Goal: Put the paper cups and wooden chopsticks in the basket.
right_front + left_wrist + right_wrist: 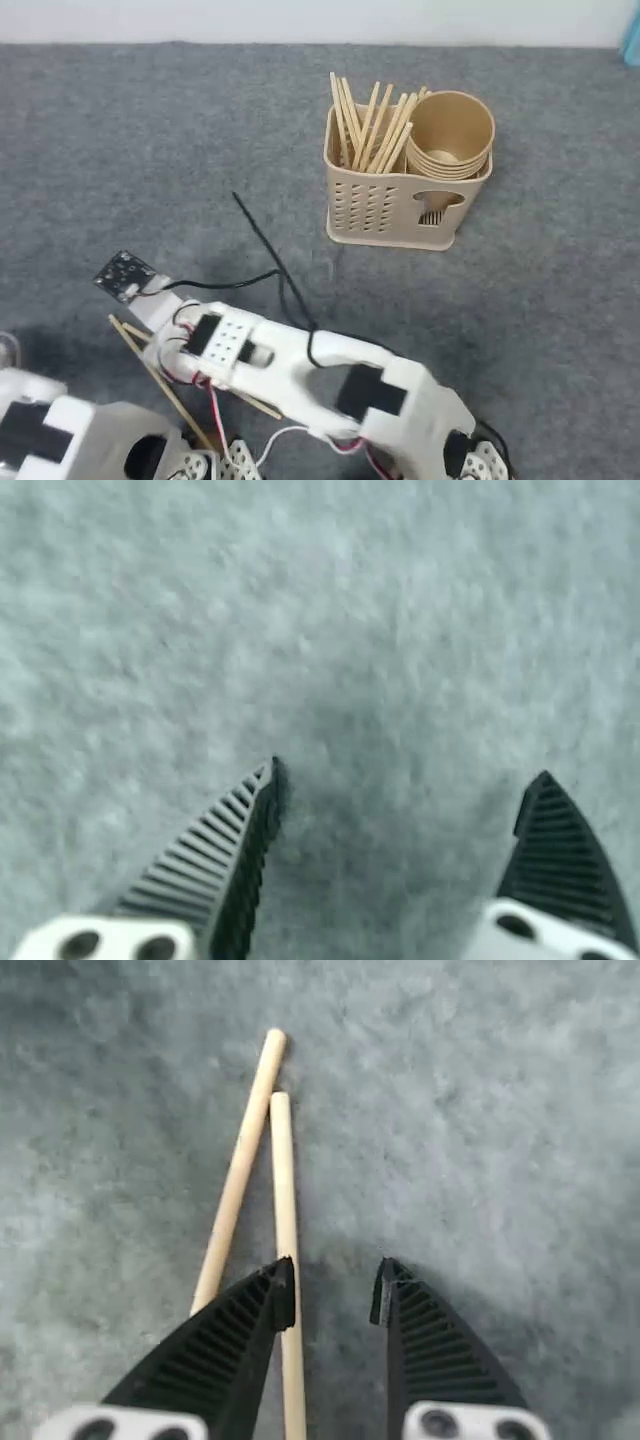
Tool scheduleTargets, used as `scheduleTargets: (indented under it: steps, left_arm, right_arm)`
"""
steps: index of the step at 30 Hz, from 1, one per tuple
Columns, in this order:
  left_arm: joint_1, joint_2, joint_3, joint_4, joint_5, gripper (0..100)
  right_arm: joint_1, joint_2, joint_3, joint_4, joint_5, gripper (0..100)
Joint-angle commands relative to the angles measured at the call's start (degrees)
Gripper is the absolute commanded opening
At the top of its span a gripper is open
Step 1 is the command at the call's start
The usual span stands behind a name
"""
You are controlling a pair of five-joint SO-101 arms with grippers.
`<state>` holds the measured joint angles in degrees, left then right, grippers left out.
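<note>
Hovering right gripper [335,1280]: jaws released and spread, holding nothing, low over the grey tabletop [120,150] at the lower left of the high view.
Loose wooden chopsticks [283,1190]: two lie flat on the tabletop, close together and seeming to touch near their far ends. In the right wrist view one runs along the inner edge of one jaw and the other passes under that same jaw. Neither sits squarely in the gap.
Risk at the grasp: closing from this offset would probably catch one stick at the very edge of a pad, or shove both sideways. A thin round stick may roll or twist out as the jaws meet.
Risk of a split pair: if a single stick comes up, its neighbour could be dragged askew and end up harder to reach beneath the arm.
Left gripper [408,780]: jaws released and wide, nothing between them, bare tabletop below.
Black cable [262,240]: trails over the tabletop between the right arm [300,365] and the basket; a stick carried crosswise could snag on it.
Basket [375,210]: upper right of centre in the high view, well apart from the loose pair. One compartment holds leaning standing chopsticks [375,125], the other stacked paper cups [455,125].
Risk at the drop: that compartment looks crowded, so a stick let go at a slant may strike the rim or the standing ones and fall outside.
</note>
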<state>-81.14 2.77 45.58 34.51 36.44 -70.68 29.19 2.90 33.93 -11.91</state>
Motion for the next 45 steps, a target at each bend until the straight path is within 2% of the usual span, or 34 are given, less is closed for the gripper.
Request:
scheduleTargets:
  steps: [1, 5, 10, 21, 25, 26, 30, 38, 45]
  left_arm:
    - [-3.9, -0.1, -0.6, -3.6, -0.7, 36]
    - [-4.0, 0.0, 1.7, -3.7, -0.9, 36]
    - [-4.0, 0.0, 4.4, -3.8, -4.7, 36]
    - [-6.5, -0.1, 6.7, -4.0, -7.5, 36]
    - [-6.1, -0.1, 6.9, -4.0, -7.6, 36]
    - [-6.1, -0.1, 7.0, -4.0, -7.6, 36]
    - [-6.1, -0.1, 7.0, -4.0, -7.6, 36]
    - [-6.0, 0.0, 7.1, -4.0, -7.6, 36]
    - [-5.9, 0.0, 7.1, -4.0, -7.6, 36]
  right_arm:
    - [-0.3, 2.7, -8.8, 1.9, 0.8, 14.0]
    - [-0.3, 5.4, -13.1, 4.8, 0.8, 14.0]
    - [-0.5, 4.4, -15.9, 8.5, 0.8, 14.0]
    - [-1.6, 11.2, -16.4, 2.6, 0.9, 13.6]
    - [-1.3, 11.3, -17.4, 3.0, 0.9, 0.0]
    - [-0.8, 11.2, -17.4, 3.0, 0.9, 2.4]
    - [1.4, 11.0, -17.4, 3.8, 0.9, 0.9]
    - [2.7, -3.0, -17.9, 18.7, 0.8, 0.7]
    - [8.6, -18.2, -17.9, 33.5, 0.7, 0.7]
